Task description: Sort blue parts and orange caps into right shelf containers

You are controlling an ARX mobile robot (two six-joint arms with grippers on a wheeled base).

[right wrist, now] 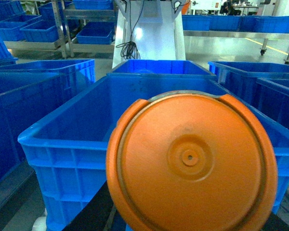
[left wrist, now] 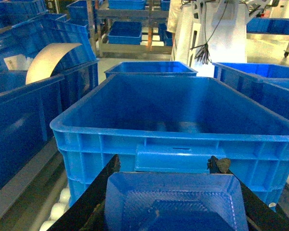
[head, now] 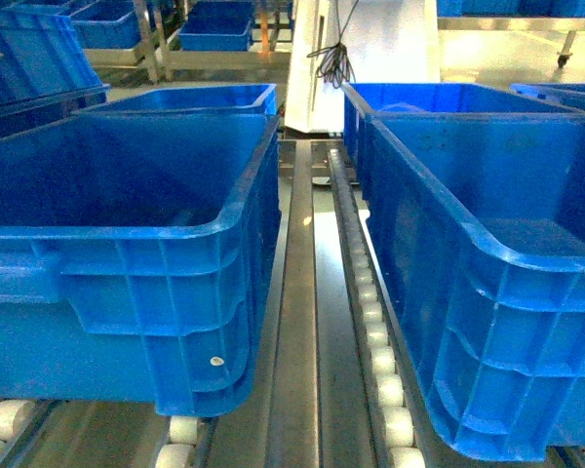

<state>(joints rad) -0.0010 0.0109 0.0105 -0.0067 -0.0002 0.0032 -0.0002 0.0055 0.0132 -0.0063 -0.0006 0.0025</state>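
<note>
My right tool (right wrist: 190, 226) holds a big round orange plastic cap (right wrist: 190, 161) with a small hole in its middle. The cap hides the tips, so I cannot tell how they are set. My left tool (left wrist: 171, 211) pinches a flat blue plastic part (left wrist: 173, 202) between its dark fingers (left wrist: 94, 197).

Each piece hangs just before the near rim of a big deep blue plastic crate (right wrist: 67, 149). The crates sit on a roller shelf (head: 380, 361).

To do this well, I think I should lift each piece over the rim, move it above the middle of the crate, then let go low.

I count one orange cap and one blue part. The head view shows four crates near me, two on each side.
</note>
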